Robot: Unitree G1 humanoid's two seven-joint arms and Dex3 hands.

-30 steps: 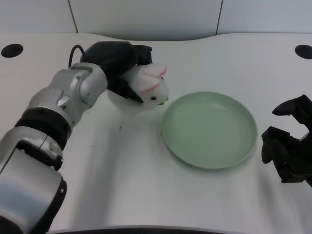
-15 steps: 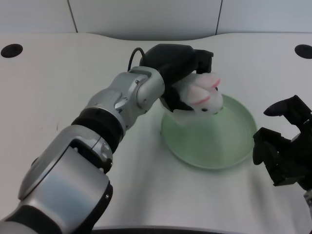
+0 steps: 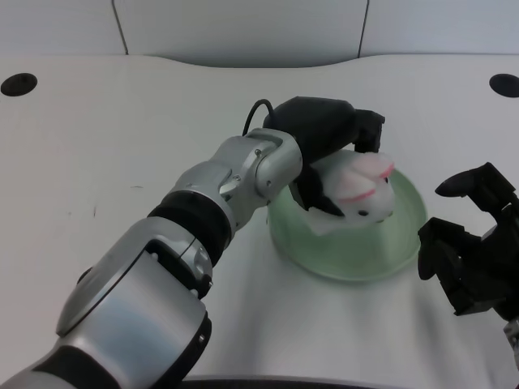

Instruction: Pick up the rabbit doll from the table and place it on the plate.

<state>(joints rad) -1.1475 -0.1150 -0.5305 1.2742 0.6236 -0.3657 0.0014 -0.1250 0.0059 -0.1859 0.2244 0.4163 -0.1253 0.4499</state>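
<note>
The rabbit doll point(image 3: 359, 191) is white with pink ears and hangs over the middle of the green plate point(image 3: 405, 235). My left hand point(image 3: 328, 138) holds it from above and behind, black fingers wrapped round its back. The silver left forearm point(image 3: 235, 174) stretches in from the lower left and covers the plate's left rim. Whether the doll touches the plate's floor cannot be told. My right hand point(image 3: 470, 251) waits at the right edge, beside the plate.
The white table point(image 3: 122, 146) has a dark round hole at the far left point(image 3: 18, 83) and another at the far right point(image 3: 504, 84). A raised white panel runs along the back edge point(image 3: 243, 32).
My left hand has carried the doll rightward, from beside the plate's left rim to over its middle, and a little lower. The right hand has shifted slightly.
</note>
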